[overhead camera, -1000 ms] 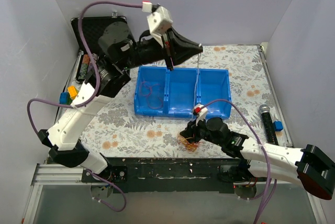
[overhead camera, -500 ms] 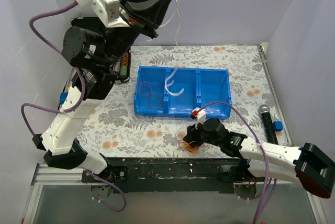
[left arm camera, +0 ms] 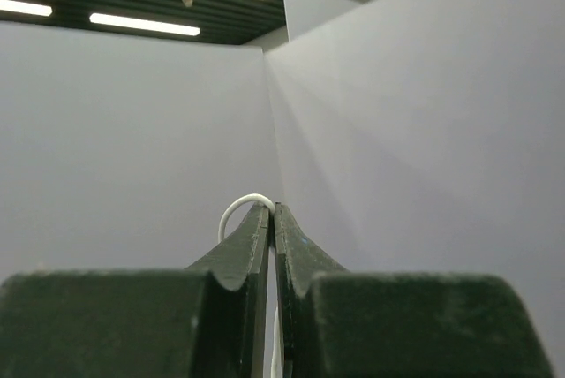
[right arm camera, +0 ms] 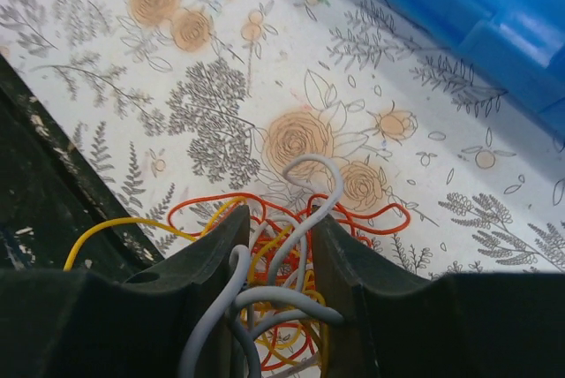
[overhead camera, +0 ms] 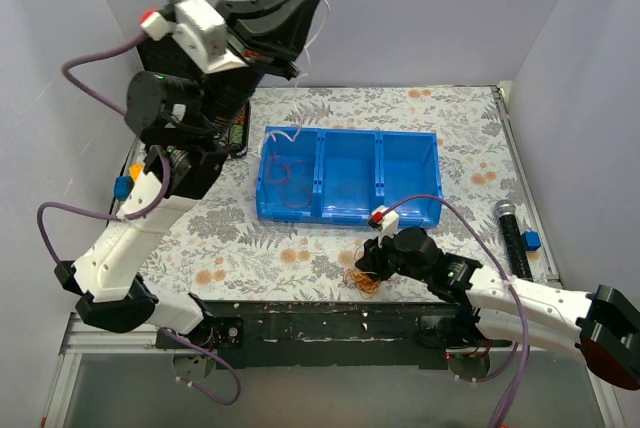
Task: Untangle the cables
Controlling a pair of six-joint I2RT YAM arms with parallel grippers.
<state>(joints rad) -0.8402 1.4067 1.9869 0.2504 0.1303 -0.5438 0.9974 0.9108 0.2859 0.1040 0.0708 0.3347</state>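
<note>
Left hand [left arm camera: 272, 212] is raised high above the back of the bench [overhead camera: 250, 238], its two fingers pressed together on a white wire [left arm camera: 231, 215] that loops out just past the tips. In the top view a white curl also shows at the back rim of the blue tray [overhead camera: 350, 216]. The stretch between is in view, so I can tell that it is the same wire's lower end.

The right hand [right arm camera: 281, 219] is low at the near edge of the bench, in front of the tray. Its fingers stand narrow, part open around the tangle [right arm camera: 274, 307]. That knot is made of an orange wire [right arm camera: 353, 219] curling out onto the flowered cloth, a yellow wire [right arm camera: 115, 223] running off to the left, and grey wires [right arm camera: 291, 294] passing up between the fingers. A red wire [overhead camera: 285, 176] lies coiled in the tray's left compartment, apart from the rest.

These wires look very light, thin and springy. They should bend freely, hold their curl, and drag the whole knot along if one is pulled without the knot being pinned. They will probably slip in a loose pinch, so a firm grip seems wise, and a steady pull rather than a jerk. The best place to take hold looks like a free end or an outer loop, such as the orange curl on the cloth, not the dense middle of the knot.
</note>
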